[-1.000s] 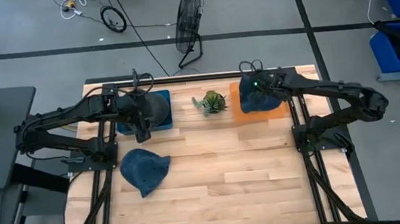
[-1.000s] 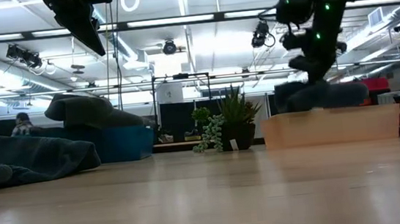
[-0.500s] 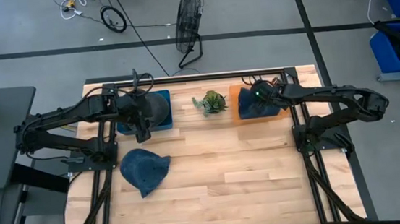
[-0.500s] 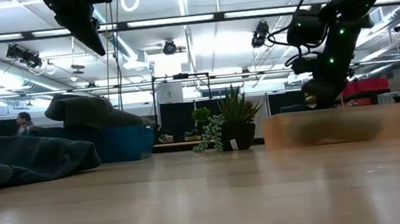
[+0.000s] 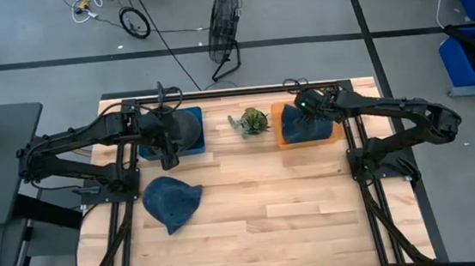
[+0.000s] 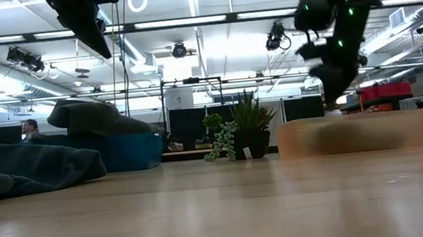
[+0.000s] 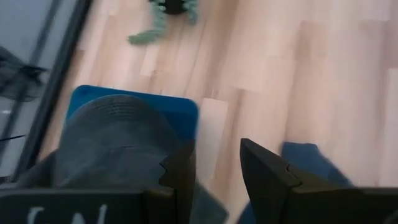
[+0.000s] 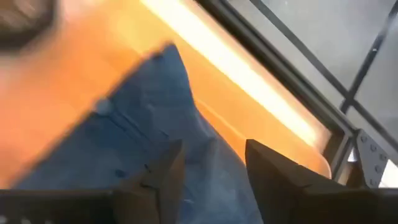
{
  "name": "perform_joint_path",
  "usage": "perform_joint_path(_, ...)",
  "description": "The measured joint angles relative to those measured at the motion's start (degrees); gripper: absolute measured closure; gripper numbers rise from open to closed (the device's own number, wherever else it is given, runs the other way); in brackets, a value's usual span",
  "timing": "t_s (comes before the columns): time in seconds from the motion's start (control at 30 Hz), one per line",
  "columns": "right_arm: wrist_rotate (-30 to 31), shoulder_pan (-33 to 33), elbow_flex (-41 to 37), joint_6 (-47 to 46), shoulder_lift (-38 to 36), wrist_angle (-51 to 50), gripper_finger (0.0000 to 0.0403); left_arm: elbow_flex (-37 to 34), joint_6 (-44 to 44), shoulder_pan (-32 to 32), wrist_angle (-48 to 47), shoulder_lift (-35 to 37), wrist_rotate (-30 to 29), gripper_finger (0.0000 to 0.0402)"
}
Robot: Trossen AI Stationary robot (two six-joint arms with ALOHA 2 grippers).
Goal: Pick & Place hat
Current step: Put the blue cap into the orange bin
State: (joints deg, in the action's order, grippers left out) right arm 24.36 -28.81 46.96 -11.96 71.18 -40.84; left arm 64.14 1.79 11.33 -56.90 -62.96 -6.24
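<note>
High view, we see the right gripper (image 5: 301, 103), fingers parted and empty, above a blue fabric hat (image 5: 304, 124) lying in the orange tray (image 5: 282, 137), left gripper (image 5: 168, 159) narrowly parted beside the blue tray (image 5: 194, 149).

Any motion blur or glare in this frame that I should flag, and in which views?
Low view: the right end effector is smeared above the orange bin, and the ceiling lights glare. Right wrist view: the blue hat and bin are streaked with blur. Left wrist view: slightly soft. High view: sharp, evenly lit.
</note>
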Motion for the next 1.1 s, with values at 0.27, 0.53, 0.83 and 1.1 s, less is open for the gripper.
perform_joint_path(0.27, -7.0, 9.96, 13.18, -3.41, -0.02, -2.7, 0.0233, 0.0, -2.01, -1.88, -2.5, 0.0, 18.2, 0.0273)
perform_joint_path(0.53, -7.04, 21.93, 15.13, -4.98, -0.02, 2.5, 0.0244, -4.7, -16.99, -12.62, -4.34, -0.02, 16.94, 0.0273)
perform_joint_path(0.83, -2.82, 27.11, 15.13, -8.79, -0.02, 2.47, 0.0244, -18.59, -49.42, -20.34, -2.64, -0.04, 17.06, 0.0273)
perform_joint_path(1.1, -2.16, 27.82, 15.13, -8.74, -0.02, 2.45, 0.0244, -25.84, -55.52, -23.27, 0.45, -0.04, 14.01, 0.0273)
